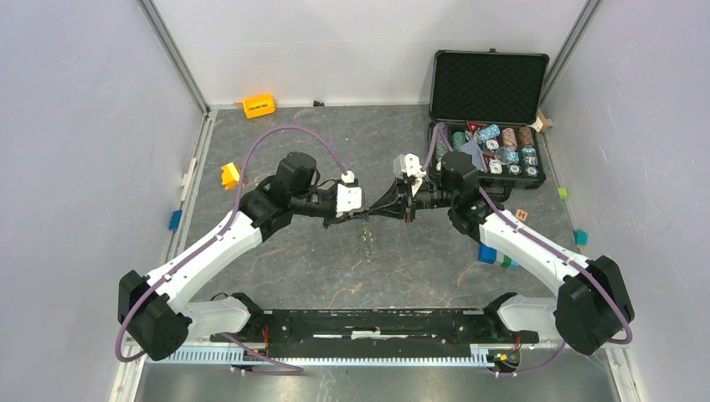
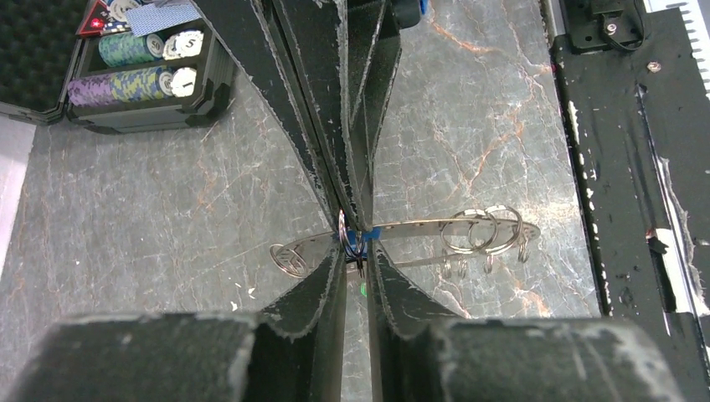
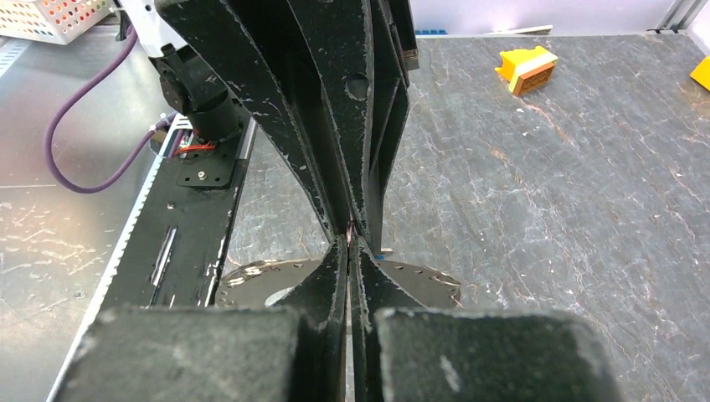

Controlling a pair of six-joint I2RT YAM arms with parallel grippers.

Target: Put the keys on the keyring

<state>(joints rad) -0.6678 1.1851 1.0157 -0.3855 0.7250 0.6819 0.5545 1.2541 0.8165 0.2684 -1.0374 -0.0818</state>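
Two pincers meet tip to tip over the middle of the table [image 1: 335,268]. The left pincer [image 2: 356,270] has only a thin gap between its fingers. Whether it grips anything cannot be told. The right pincer [image 3: 350,251] is pressed tight, with something very thin at its tips, too small to name.

The keyring [image 3: 419,283] sits right under the meeting tips. It is a flat grey metal ring seen almost from the side, with small marks like holes along its rim. It hangs well above the table. A bunch of small silver rings [image 2: 486,231] hangs at its near end, and one more small ring [image 2: 289,260] is at its far end. The blue key [image 2: 373,233] shows as a tiny blue bit touching the keyring just beside the tips. The green key [image 2: 362,290] is only a small green dot between the left pincer's fingers.

Bare table lies below the keyring. The black case [image 1: 488,88] of chips stands well apart at the far right. A yellow block [image 1: 228,175] is far off on the left. An orange block [image 1: 259,105] sits by the back wall. Blue and green blocks [image 1: 488,251] lie beside the right arm. The black base plate [image 1: 377,322] runs along the near edge.
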